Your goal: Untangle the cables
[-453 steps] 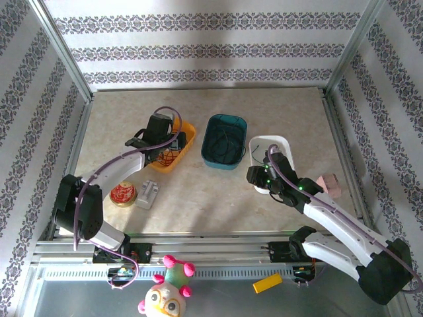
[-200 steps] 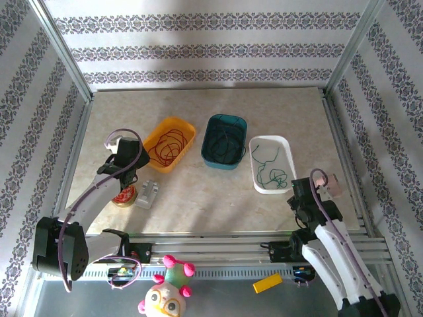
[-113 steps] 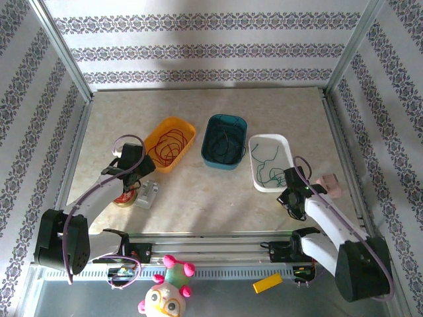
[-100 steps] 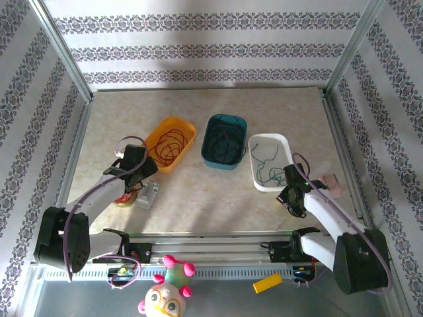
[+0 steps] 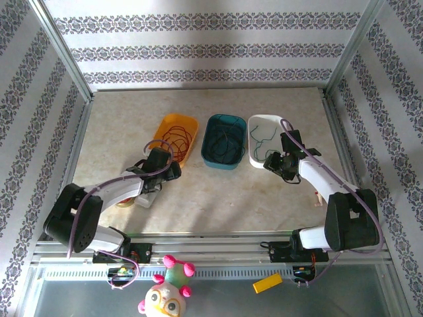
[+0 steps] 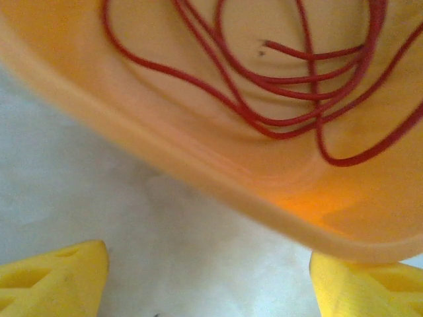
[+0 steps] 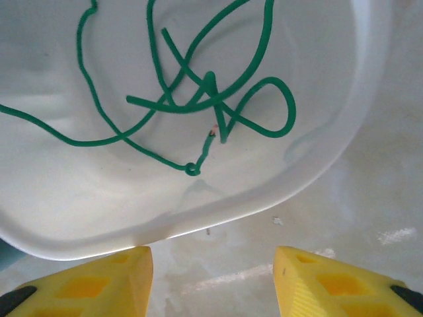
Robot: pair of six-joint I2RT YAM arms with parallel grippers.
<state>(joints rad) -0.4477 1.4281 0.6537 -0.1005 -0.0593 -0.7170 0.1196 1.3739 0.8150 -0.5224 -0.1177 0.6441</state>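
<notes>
Far left of the teal tray (image 5: 220,163), a red round tin (image 5: 121,199) and a white block (image 5: 147,197) sit on the table (image 5: 119,119), partly covered by the left arm. The left tool (image 6: 211,274) hangs released, fingers spread and empty, at the near end of the orange tray (image 5: 166,130), just left of the teal one. The red cable (image 5: 177,140) lies coiled inside the orange tray. The black cable (image 5: 225,142) lies in the teal tray itself. Just right of it, the white tray (image 7: 317,99) holds the looped green cable (image 7: 173,105). The right tool (image 7: 211,281) is partly open, gripping nothing, at the white tray's near rim.
</notes>
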